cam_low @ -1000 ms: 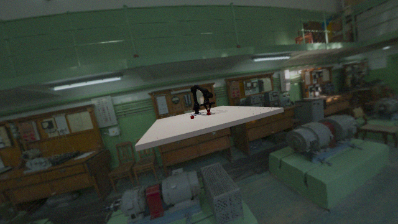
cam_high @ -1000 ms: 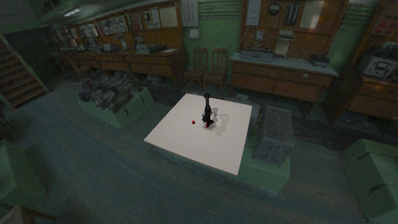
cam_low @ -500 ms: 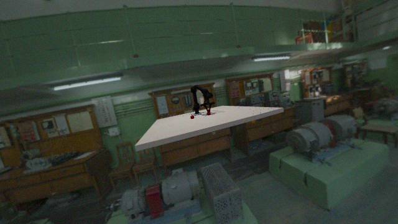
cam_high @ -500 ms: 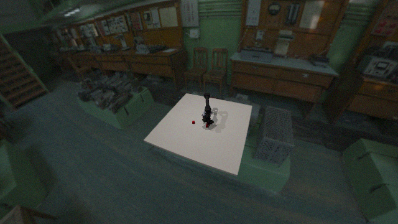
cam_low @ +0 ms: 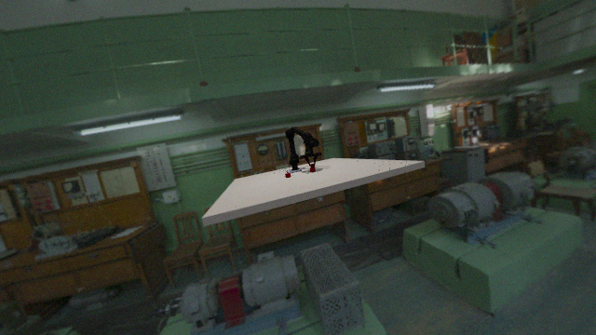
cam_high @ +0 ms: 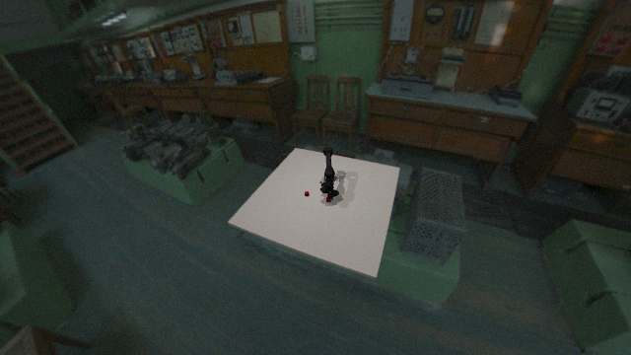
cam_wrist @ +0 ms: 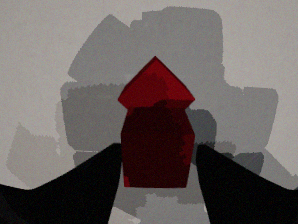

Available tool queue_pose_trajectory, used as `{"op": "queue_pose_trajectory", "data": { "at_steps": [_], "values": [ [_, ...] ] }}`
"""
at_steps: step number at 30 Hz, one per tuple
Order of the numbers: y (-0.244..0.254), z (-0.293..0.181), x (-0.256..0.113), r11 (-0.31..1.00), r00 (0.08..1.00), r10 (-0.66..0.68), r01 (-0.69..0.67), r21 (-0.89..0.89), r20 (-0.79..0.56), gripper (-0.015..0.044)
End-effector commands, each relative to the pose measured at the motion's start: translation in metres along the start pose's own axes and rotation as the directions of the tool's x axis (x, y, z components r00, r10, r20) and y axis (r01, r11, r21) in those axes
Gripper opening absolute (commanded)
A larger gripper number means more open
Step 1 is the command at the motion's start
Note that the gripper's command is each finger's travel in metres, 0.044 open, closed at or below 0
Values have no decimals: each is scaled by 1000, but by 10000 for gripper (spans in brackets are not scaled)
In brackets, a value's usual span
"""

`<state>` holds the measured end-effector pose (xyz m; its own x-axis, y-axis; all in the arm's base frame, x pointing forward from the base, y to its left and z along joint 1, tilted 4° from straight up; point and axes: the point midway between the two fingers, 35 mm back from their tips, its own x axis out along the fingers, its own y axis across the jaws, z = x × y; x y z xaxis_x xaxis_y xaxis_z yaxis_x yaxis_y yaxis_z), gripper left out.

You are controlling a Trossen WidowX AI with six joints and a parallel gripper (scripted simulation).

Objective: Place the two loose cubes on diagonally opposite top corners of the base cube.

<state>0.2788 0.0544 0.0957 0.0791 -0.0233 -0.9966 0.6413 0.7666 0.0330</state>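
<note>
- Letting go of the 1st cube [cam_high: 328, 199] [cam_low: 313, 166] [cam_wrist: 158, 155] looks like the step rn, imo: it's btwn the fingers of the gripper [cam_high: 329, 195] [cam_low: 313, 162] [cam_wrist: 160, 152], but they're spread a bit, w/ a thin gap showing each side in the wrist view, so nothing's pinched.
- That cube looks to be on the base cube [cam_low: 312, 170] [cam_wrist: 155, 90], whose corner pokes out past it, turned approx diagonal to it. Can't tell contact or exact overhang from these pics tbh.
- 2nd loose cube [cam_high: 307, 193] [cam_low: 288, 175] sits well apart from the stack, on the white tabletop [cam_high: 306, 232] [cam_low: 279, 191].
- Handling-wise, prob light & stiff, flat faces, nothing fragile. Slip risk is smallish w/ a square grip, but a light cube could get dragged if a finger brushes it on the way out.
- Best hold for the 2nd one: two opposite side faces, mid-height or a bit above, pads parallel, so it stays level & the fingers clear the base.
- Arm pose: the black arm [cam_high: 328, 165] [cam_low: 291, 140] arches up & over, wrist angled down, fingers pointing at the stack.
- Next, imo: open a tad more, lift straight up, no sideways nudge, then fetch no. 2 for the opposite corner.
</note>
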Motion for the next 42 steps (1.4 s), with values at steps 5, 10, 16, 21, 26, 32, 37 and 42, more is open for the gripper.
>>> {"op": "queue_pose_trajectory", "data": {
  "at_steps": [5,10,16,21,26,32,37,42],
  "values": [
    [1,1,-12,1000,1000,7,-7,0,6,205],
    [1,1,-18,1000,1000,7,-7,0,6,205],
    [1,1,-25,1000,1000,7,-7,0,6,205],
    [1,1,-29,1000,1000,7,-7,0,6,205],
    [0,1,-26,1000,1000,2,-2,1,1,231],
    [-23,34,-34,991,1000,1,-2,133,5,265],
    [-50,62,-41,967,1000,-1,-2,256,9,265],
    [-80,87,-48,927,1000,-3,-3,375,15,265]
  ]
}}
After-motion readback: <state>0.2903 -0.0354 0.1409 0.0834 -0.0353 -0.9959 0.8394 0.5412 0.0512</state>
